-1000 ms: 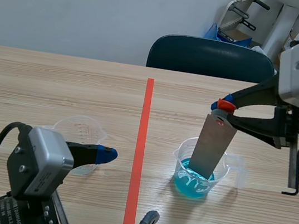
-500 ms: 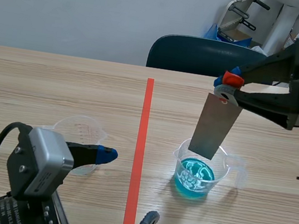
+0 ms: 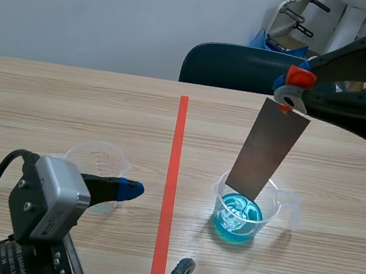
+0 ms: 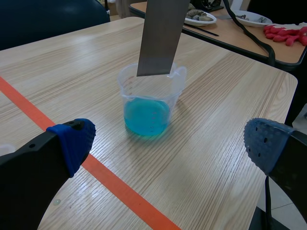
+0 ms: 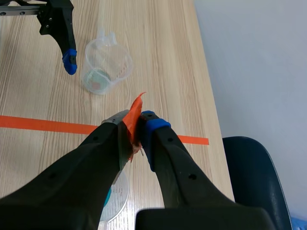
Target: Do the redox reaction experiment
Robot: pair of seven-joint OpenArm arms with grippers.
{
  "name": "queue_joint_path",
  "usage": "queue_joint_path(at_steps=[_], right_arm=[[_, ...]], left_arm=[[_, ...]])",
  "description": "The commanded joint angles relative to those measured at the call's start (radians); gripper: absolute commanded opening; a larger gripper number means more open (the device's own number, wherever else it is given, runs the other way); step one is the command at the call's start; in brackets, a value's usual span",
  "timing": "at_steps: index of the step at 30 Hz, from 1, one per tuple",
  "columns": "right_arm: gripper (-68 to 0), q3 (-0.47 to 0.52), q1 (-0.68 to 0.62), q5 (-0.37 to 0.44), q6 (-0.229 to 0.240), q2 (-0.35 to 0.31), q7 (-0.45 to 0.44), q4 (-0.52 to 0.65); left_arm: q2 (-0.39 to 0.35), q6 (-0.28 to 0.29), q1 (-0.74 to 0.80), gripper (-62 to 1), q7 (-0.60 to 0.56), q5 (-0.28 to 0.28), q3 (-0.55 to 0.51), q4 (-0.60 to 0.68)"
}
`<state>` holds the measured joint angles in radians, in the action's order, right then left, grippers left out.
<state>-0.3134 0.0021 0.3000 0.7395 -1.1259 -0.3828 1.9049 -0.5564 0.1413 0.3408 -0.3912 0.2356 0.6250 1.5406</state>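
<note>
My right gripper (image 3: 292, 88) is shut on the orange-red tab at the top of a grey metal strip (image 3: 267, 153). The strip hangs tilted, its lower end at rim height over a clear beaker of blue liquid (image 3: 240, 213). In the right wrist view the gripper (image 5: 135, 122) pinches the tab (image 5: 136, 109). My left gripper (image 4: 170, 146) stands open, low, with the blue-liquid beaker (image 4: 151, 103) and the strip (image 4: 160, 36) ahead of it. A second clear beaker (image 3: 99, 164), nearly empty, sits by the left gripper's (image 3: 155, 229) blue fingertip (image 3: 131, 186).
An orange-red tape line (image 3: 172, 177) runs down the table between the two beakers. A dark blue chair (image 3: 258, 69) stands behind the far edge. In the left wrist view the table's edge (image 4: 283, 86) is close beyond the beaker, with another cluttered table (image 4: 249, 21) behind.
My right gripper has risen and lifted the strip out of the blue liquid; its lower end now hangs at the beaker's rim. The left arm has not moved.
</note>
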Motion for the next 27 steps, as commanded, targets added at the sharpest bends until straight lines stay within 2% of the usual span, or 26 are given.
queue_joint_path(at_steps=[1,5,27], right_arm=[[-66.7,0.021,0.011,0.025,0.006,-0.016,-0.002,0.008],[-66.7,0.021,0.011,0.039,0.006,-0.018,0.03,0.008],[-66.7,0.021,0.011,0.041,0.006,-0.018,0.031,0.008]], left_arm=[[0.007,0.002,0.008,1.4,-0.012,0.006,-0.001,0.007],[0.007,0.002,0.008,1.4,-0.012,0.006,-0.001,0.007],[0.007,0.002,0.008,1.4,-0.012,0.006,-0.001,0.007]])
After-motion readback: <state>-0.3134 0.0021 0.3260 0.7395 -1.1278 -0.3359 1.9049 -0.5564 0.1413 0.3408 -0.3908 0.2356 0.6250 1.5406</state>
